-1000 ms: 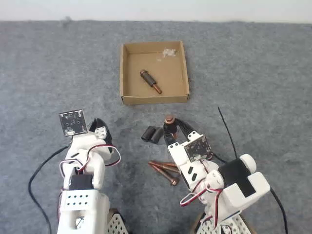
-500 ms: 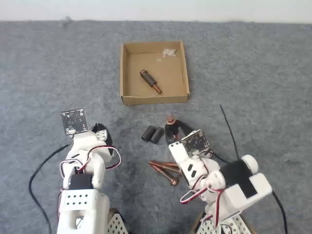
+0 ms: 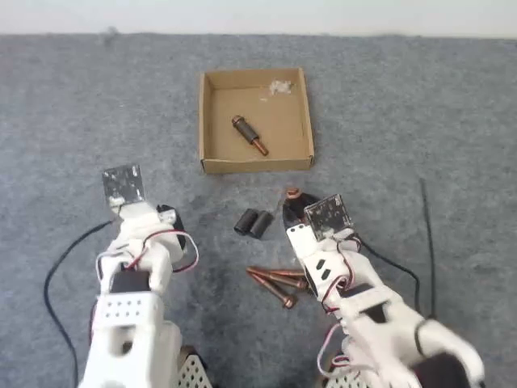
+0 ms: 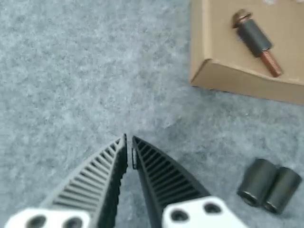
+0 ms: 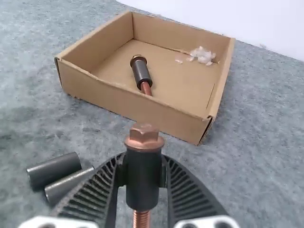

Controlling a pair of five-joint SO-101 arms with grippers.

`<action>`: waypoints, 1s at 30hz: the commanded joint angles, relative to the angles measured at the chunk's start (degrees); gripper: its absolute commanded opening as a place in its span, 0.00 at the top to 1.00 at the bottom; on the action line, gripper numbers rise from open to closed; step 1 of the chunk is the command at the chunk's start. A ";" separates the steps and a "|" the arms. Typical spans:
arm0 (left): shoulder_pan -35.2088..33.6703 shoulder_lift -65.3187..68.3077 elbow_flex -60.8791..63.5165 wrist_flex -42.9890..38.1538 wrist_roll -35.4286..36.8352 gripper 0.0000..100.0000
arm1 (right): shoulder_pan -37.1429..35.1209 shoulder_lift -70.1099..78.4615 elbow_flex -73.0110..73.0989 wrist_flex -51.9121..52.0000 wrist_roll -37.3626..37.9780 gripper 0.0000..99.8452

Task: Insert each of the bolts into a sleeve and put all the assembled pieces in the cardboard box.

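We see the right gripper [image 5: 142, 160] clenched around a sleeved bolt [image 5: 144, 138], held upright at five o'clock from the cardboard box [image 3: 255, 166], with two loose sleeves [image 3: 253, 222] at its nine o'clock and the left gripper [image 4: 129, 142] pinched shut.

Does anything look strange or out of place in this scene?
Only small white scraps in a far corner of the brown cardboard box: they are no part of the assembly, so they look like stray debris.

The right gripper [image 5: 142, 166], holding its sleeved bolt [image 5: 144, 138], has shifted toward 3 o'clock. The left gripper [image 4: 128, 138] has drawn back toward 6 o'clock.
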State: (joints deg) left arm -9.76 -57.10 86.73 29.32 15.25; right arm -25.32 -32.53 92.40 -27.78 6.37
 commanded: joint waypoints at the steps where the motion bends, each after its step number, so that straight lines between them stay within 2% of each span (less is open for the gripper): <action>1: -2.81 14.95 -10.33 -1.67 -0.62 0.99 | 0.66 -13.23 -2.29 12.79 0.53 0.99; 6: -4.66 25.93 -17.10 -1.67 -0.79 0.99 | 2.51 -21.76 -8.09 32.13 0.53 0.99; 11: -6.24 29.01 -19.47 -1.67 -0.79 0.99 | 5.93 -19.12 -20.57 48.13 0.35 0.99; 14: -6.33 29.01 -19.56 -1.76 -1.67 0.99 | 6.46 -13.58 -29.27 55.16 0.26 0.99; 20: -7.74 28.92 -20.18 -1.58 -10.55 0.99 | 6.55 2.86 -48.26 66.33 0.26 0.99; 27: -10.29 29.45 -21.67 -1.76 -10.90 0.98 | 6.46 20.18 -73.93 79.52 0.35 0.99; 30: -10.29 29.45 -21.67 -1.76 -10.90 0.94 | 6.29 28.00 -85.98 84.09 0.53 0.99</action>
State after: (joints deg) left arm -19.69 -27.65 67.82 28.70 4.70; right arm -19.43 -8.79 21.01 52.92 6.37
